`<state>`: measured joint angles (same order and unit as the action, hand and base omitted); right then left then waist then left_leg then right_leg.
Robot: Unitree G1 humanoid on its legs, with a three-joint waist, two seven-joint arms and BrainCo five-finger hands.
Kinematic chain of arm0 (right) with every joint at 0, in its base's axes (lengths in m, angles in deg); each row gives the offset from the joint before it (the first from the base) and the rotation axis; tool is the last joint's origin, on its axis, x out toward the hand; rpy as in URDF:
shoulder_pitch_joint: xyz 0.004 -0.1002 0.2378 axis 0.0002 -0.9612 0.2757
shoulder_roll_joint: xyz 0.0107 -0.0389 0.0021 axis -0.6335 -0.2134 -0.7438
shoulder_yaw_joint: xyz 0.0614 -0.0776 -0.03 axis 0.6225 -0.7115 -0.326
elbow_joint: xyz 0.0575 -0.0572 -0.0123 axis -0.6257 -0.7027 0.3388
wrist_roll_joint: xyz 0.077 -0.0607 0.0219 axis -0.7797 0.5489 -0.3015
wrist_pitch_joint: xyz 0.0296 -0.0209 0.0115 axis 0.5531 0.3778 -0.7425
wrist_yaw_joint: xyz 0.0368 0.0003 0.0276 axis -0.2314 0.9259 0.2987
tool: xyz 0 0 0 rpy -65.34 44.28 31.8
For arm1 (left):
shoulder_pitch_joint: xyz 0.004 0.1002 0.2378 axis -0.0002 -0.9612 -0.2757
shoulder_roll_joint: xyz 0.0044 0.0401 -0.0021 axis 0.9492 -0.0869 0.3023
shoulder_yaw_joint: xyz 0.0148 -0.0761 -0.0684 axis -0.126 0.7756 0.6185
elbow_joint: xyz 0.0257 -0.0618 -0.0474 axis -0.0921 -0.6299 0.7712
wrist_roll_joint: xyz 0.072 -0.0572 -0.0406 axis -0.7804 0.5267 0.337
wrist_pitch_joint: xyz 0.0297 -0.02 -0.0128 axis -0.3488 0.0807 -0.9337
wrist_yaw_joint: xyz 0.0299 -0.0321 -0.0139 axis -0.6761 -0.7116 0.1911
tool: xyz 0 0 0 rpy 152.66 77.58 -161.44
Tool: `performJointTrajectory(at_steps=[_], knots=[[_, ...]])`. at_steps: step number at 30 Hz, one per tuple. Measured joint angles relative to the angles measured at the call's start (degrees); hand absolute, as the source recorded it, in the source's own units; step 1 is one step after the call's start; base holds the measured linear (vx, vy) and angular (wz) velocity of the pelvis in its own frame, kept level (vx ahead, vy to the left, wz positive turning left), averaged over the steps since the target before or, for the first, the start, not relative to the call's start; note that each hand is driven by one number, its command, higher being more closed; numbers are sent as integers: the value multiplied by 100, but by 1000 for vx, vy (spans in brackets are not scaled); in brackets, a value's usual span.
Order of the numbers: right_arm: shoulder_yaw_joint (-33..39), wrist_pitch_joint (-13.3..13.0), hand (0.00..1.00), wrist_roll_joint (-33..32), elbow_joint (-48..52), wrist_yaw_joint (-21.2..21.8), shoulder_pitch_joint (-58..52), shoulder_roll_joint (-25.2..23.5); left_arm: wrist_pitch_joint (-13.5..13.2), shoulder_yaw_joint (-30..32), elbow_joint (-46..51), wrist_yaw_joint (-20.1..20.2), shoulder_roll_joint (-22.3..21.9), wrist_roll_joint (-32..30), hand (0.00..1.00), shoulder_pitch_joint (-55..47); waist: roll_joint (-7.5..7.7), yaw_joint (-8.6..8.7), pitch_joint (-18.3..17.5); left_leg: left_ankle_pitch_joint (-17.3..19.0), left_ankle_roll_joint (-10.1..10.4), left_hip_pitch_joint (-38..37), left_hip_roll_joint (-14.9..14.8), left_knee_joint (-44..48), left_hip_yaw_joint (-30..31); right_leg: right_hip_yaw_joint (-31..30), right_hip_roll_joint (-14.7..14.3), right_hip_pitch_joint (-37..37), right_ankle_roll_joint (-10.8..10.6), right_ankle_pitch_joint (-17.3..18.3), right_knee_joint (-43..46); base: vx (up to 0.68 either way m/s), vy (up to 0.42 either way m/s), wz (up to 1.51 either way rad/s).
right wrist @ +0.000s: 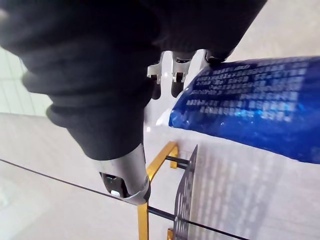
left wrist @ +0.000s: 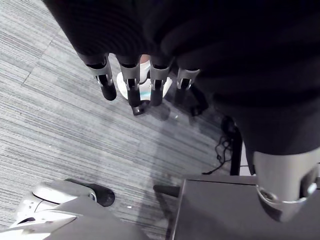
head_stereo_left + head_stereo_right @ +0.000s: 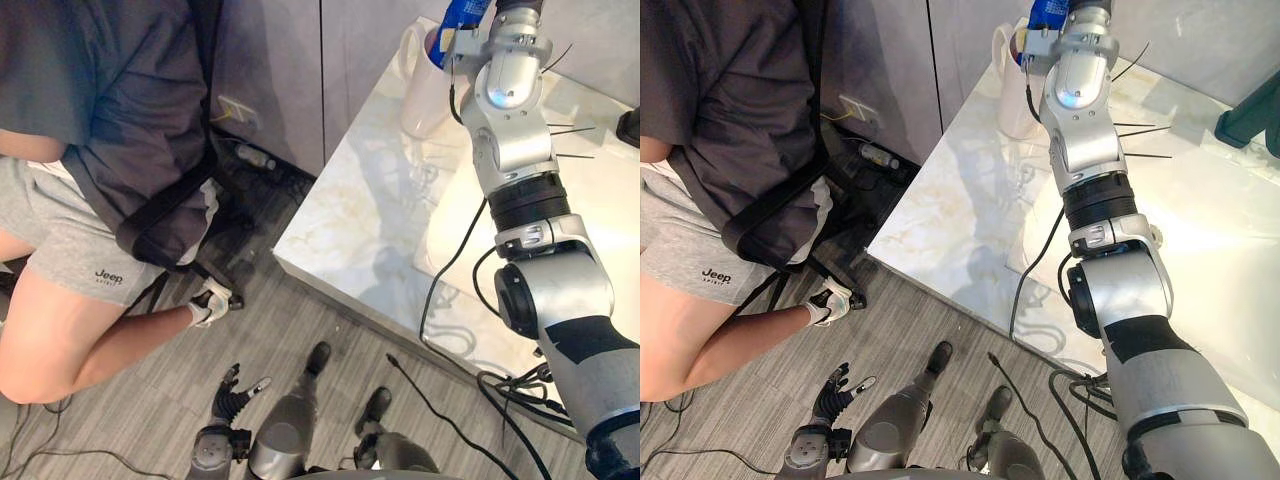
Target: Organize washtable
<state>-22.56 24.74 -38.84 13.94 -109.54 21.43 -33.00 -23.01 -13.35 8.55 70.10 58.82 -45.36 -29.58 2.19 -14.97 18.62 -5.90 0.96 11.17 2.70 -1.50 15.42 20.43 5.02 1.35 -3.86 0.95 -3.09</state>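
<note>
So the right hand (image 1: 177, 75) has its fingers open beside the blue tube (image 1: 250, 110), whose long axis runs sideways past them. The white cup (image 3: 420, 95) sits just below, and the left hand (image 2: 131, 82) hangs loose.

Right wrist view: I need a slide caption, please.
Right hand open beside a blue tube, a gold-framed black mesh rack beyond it.

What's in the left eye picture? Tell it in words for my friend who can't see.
The robot's right hand reaches across a white marble washtable, open beside a blue tube and a white cup at the far corner. A person in a grey shirt and shorts is to the left, and the robot's left hand hangs open by the grey floor.
</note>
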Motion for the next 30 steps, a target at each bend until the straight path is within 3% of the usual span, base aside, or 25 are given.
performJointTrajectory(at_steps=[9,11,15,17,21,26,27,29,30], knots=[[42,13,0,159,415,-6,-408,-50,3,-1,-86,10,-15,-41,0,20,50,50,-45,-21,24,-156,-35,-65,-2,-19,-25,-127,2,-1,-7,0,0,0],[62,13,0,253,733,-11,-463,-42,12,0,-135,13,20,-54,0,16,103,169,-80,-29,36,-160,-51,-74,-10,-22,-36,-126,2,-2,-7,-12,7,-2],[65,-2,0,345,1499,20,-592,430,27,8,-175,26,94,-62,0,-8,261,226,-210,-30,37,-338,-86,-158,-138,-107,-45,-216,6,-4,-25,-12,11,-12],[62,-58,0,354,2121,95,-853,769,34,17,-179,27,194,-64,0,-118,443,393,-454,-29,36,-399,-107,-227,-252,-212,-42,-199,6,-4,-31,-9,20,-24],[120,-257,0,362,2972,268,-1425,1444,62,34,-265,30,270,-157,0,-113,586,633,-675,-15,25,-569,-151,-290,-524,-495,-38,-182,26,-34,-15,-7,22,-41],[1190,-508,0,478,4119,341,-2838,2019,87,251,-578,50,223,-173,0,-129,635,961,-1007,41,-15,-788,-227,-375,-1030,-988,-57,-127,16,-80,19,-24,11,-54],[1855,-555,0,538,4440,364,-3389,2058,115,273,-634,68,220,-174,0,-129,624,1108,-1081,66,-26,-859,-238,-376,-1156,-1133,-61,-120,10,-101,33,-16,10,-54],[2625,-627,0,652,4644,356,-4037,2058,115,373,-649,119,166,-172,0,-126,619,1192,-1137,108,-33,-945,-254,-377,-1296,-1295,-69,-114,10,-101,83,-18,8,-46],[3298,-679,0,698,4686,331,-4574,2015,115,455,-662,121,82,-171,0,-133,607,1313,-1235,124,-38,-969,-251,-381,-1353,-1339,-63,-114,3,-96,86,-15,8,-32]])
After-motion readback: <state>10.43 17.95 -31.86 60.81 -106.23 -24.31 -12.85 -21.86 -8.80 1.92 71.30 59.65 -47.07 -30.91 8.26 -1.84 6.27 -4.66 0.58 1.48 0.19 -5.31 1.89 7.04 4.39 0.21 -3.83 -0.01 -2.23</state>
